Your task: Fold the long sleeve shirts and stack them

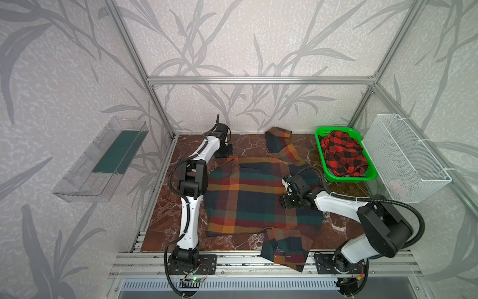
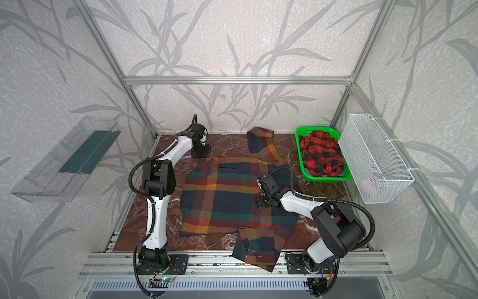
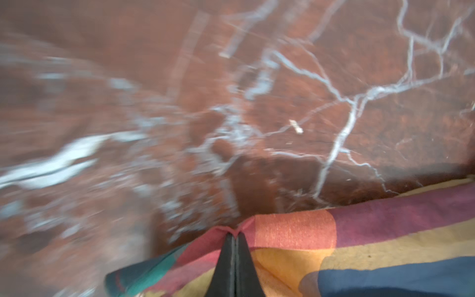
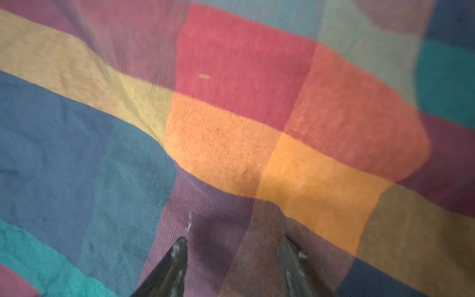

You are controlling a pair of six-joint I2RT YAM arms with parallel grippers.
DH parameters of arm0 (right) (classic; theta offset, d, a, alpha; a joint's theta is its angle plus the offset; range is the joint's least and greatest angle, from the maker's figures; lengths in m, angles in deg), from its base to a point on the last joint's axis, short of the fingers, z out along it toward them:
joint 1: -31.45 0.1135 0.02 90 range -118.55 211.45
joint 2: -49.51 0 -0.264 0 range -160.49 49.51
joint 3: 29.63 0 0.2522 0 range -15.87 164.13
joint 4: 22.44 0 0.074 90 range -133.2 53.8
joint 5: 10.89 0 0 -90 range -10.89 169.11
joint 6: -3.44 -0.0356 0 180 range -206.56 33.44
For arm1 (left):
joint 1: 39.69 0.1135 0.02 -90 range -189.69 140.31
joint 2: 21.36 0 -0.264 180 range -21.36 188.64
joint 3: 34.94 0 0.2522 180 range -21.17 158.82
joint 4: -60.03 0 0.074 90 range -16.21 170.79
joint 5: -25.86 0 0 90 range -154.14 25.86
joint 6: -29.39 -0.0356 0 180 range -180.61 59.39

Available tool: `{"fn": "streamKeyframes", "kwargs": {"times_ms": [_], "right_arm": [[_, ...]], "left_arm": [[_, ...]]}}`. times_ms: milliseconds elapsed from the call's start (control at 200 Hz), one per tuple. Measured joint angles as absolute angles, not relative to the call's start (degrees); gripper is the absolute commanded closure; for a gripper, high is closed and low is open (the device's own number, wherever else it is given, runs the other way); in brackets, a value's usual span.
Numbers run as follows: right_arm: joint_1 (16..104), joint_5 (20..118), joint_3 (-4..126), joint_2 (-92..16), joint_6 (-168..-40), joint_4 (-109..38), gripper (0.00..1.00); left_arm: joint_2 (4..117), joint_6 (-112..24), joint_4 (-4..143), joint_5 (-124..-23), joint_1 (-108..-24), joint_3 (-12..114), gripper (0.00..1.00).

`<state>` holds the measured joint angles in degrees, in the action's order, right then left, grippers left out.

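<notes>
One navy-orange-green-red plaid fabric shirt (image 1: 248,196): left gripper (image 3: 234,235) pinches its edge, jaws closed; right gripper (image 4: 234,239) poised above, jaws parted.

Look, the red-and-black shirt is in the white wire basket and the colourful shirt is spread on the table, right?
Not quite. The red-and-black shirt sits in the green basket, not the white wire basket beside it; both top views show this. The colourful shirt is indeed spread on the table.
</notes>
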<state>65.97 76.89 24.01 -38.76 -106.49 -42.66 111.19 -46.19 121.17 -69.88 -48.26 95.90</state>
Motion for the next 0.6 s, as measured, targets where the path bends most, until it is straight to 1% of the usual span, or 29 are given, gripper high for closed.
{"fn": "streamKeyframes", "kwargs": {"times_ms": [165, 280, 295, 315, 345, 360, 440, 530, 600], "right_arm": [[66.02, 77.26, 24.25, -40.34, -106.46, -39.66, 0.42], [65.99, 77.68, 24.93, -41.91, -106.46, -37.54, 0.42], [65.99, 77.68, 25.04, -42.04, -106.46, -37.41, 0.42], [65.99, 77.72, 25.19, -42.24, -106.46, -37.28, 0.42], [65.99, 77.77, 25.32, -42.37, -106.46, -37.15, 0.42], [65.99, 77.77, 25.32, -42.39, -106.46, -37.08, 0.42], [65.99, 77.77, 25.32, -42.28, -106.46, -37.04, 0.42], [65.99, 77.57, 25.15, -41.71, -106.46, -37.67, 0.42], [66.02, 77.09, 24.69, -40.69, -106.46, -38.64, 0.42]], "left_arm": [[106.32, -46.17, 121.36, -68.04, -46.34, 95.75, 1.0], [106.67, -47.72, 122.02, -65.31, -46.43, 97.93, 1.0], [106.78, -47.92, 122.15, -65.15, -46.43, 98.17, 0.98], [107.11, -48.03, 122.35, -64.98, -46.36, 98.57, 0.93], [107.48, -48.29, 122.63, -64.78, -46.38, 99.11, 0.82], [107.67, -48.46, 122.74, -64.7, -46.38, 99.29, 0.79], [108.29, -49.03, 123.35, -63.45, -46.23, 99.75, 0.74], [108.29, -49.54, 124.34, -61.85, -45.71, 99.73, 0.62], [108.05, -49.16, 124.62, -60.91, -45.27, 99.27, 0.55]]}}
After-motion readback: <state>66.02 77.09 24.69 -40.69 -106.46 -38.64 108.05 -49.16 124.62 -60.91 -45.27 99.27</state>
